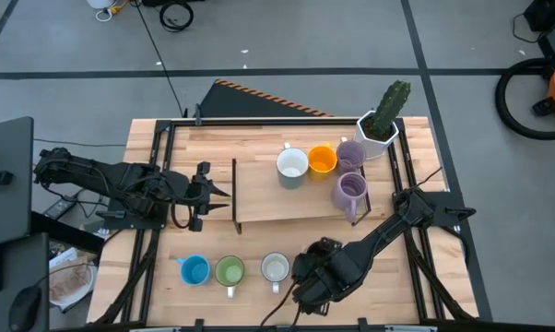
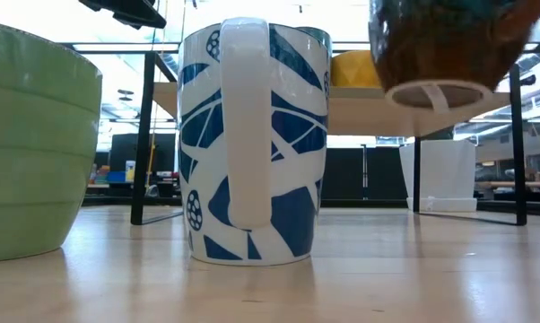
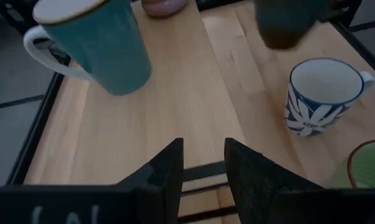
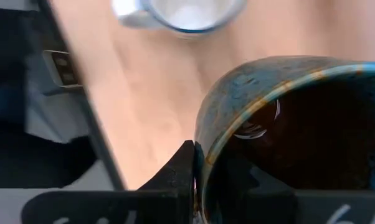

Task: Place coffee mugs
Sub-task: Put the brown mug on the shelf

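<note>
Along the table's near edge stand a blue mug (image 1: 194,270), a green mug (image 1: 230,270) and a white mug with a blue pattern (image 1: 275,267), each on its base. Right of them my right gripper (image 1: 305,275) is shut on a dark brown mug (image 2: 440,40) that hangs above the table. On the raised wooden shelf (image 1: 259,198) stand a teal mug (image 1: 292,166), an orange mug (image 1: 322,159) and two lilac mugs (image 1: 351,153) (image 1: 349,191). At the shelf's left end my left gripper (image 1: 208,192) waits open, holding nothing. My right gripper pinches the dark brown mug's rim (image 4: 203,144), one finger (image 4: 182,171) outside the wall and the other inside the hollow. The fingers come from above, pointing down. The mug hangs lifted clear of the table, its base (image 2: 436,94) showing, slightly tilted.
A white pot with a cactus (image 1: 381,124) stands at the far right corner. Black frame rails (image 1: 158,184) run along the table's left and right sides. Bare wood lies between the shelf and the near row of mugs.
</note>
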